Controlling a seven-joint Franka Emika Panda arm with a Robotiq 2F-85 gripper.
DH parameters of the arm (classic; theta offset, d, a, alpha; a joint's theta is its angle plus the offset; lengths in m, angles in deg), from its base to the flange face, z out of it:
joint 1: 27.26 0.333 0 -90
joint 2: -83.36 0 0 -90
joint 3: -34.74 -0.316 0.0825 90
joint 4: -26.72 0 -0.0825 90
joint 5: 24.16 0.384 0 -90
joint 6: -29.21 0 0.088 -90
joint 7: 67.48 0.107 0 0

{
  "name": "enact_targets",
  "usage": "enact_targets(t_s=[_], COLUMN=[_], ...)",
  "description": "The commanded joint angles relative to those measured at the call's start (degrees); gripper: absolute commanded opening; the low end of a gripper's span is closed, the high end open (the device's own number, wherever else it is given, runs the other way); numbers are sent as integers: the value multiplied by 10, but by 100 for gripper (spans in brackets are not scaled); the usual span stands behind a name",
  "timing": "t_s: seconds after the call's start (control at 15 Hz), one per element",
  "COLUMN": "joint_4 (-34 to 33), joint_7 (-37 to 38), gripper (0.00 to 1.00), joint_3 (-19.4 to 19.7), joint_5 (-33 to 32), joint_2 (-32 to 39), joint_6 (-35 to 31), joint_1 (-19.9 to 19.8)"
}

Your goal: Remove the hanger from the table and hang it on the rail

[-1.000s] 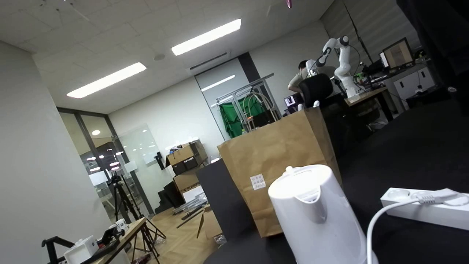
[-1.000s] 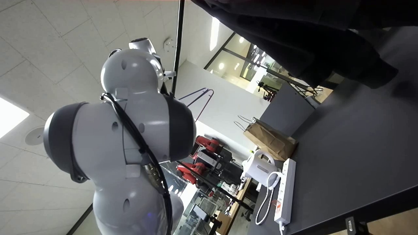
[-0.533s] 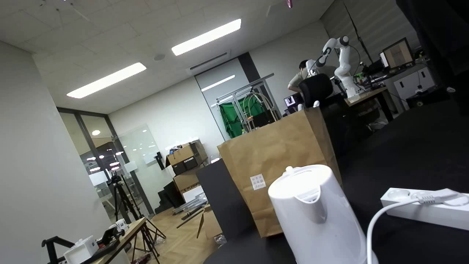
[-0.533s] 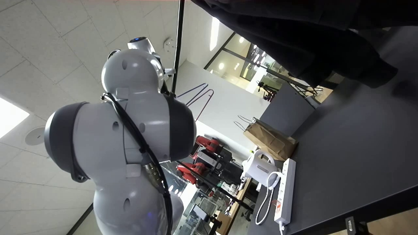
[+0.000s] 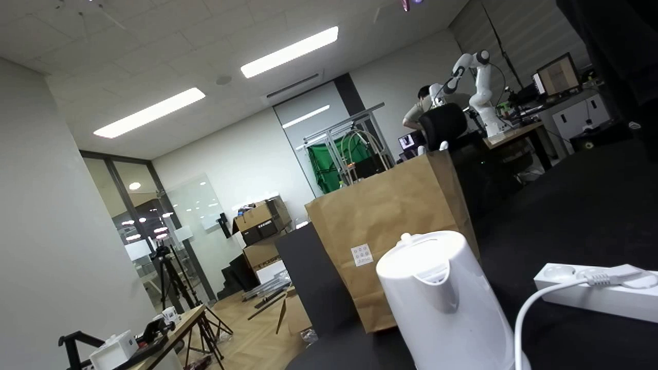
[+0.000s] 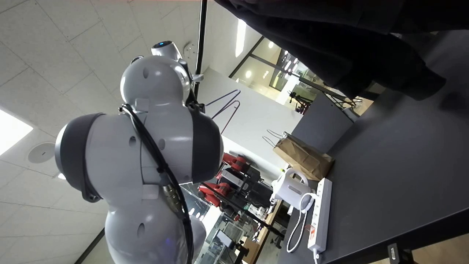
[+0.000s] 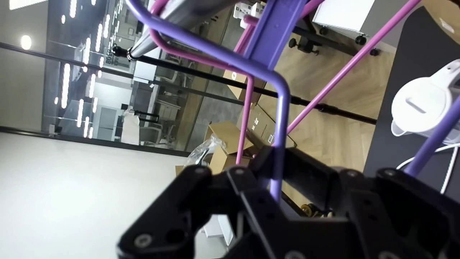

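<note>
Backed by white wall [image 7: 90,201] at eight o'clock in wrist view, with black table [image 7: 424,46] bearing white kettle [image 7: 418,115] at three. Holding purple hanger [image 7: 282,118] off the table, with jaws of gripper [image 7: 277,165] narrowed on its rod. Overlapping silver rail [image 7: 196,12] at eleven, near pink hanger [image 7: 246,108]; cannot tell whether touching.

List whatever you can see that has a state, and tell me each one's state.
Pincer: shut on the purple hanger
Purple hanger: gripped; hung on the rail or not, unclear
Pink hanger: seemingly hooked over the rail
Kettle: upright, lid shut
Power strip: one plug in, power unclear
Paper bag: standing upright
Ceiling lights: lit
Monitor: on
</note>
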Motion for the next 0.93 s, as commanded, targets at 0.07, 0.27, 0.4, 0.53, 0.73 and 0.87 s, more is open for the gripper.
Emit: enact_targets(t_s=[0.07, 0.27, 0.4, 0.53, 0.73, 0.87], joint_4=[-6, -7, -7, -8, -4, -1], joint_7=[0, 0, 0, 0, 0, 0], gripper=[4, 43, 46, 60, 81, 94], joint_3=[9, 11, 9, 7, 9, 21], joint_5=[-4, -3, -5, -7, -12, -24], joint_2=[-1, -1, -1, -1, -1, -1], joint_6=[-11, 3, 11, 22, 61, 116], joint_1=[4, -2, -7, -13, -42, -80])
